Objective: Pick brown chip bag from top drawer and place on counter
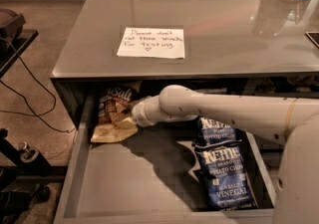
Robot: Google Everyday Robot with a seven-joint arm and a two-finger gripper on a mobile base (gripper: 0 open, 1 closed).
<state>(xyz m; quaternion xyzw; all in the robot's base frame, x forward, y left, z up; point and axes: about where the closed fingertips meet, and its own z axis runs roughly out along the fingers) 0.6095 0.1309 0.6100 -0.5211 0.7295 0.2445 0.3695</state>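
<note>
The brown chip bag (110, 113) lies in the back left corner of the open top drawer (134, 180). Its dark top with white script leans against the back and its pale lower half rests on the drawer floor. My gripper (130, 118) reaches in from the right on a white arm and is pressed against the bag's right side. The wrist hides its tip. The counter (224, 29) lies above the drawer.
A white handwritten note (151, 43) lies on the counter near its front edge. Two dark blue Kettle bags (224, 180) lie at the drawer's right, partly under my arm. Cables and a black stand (20, 118) are on the floor to the left.
</note>
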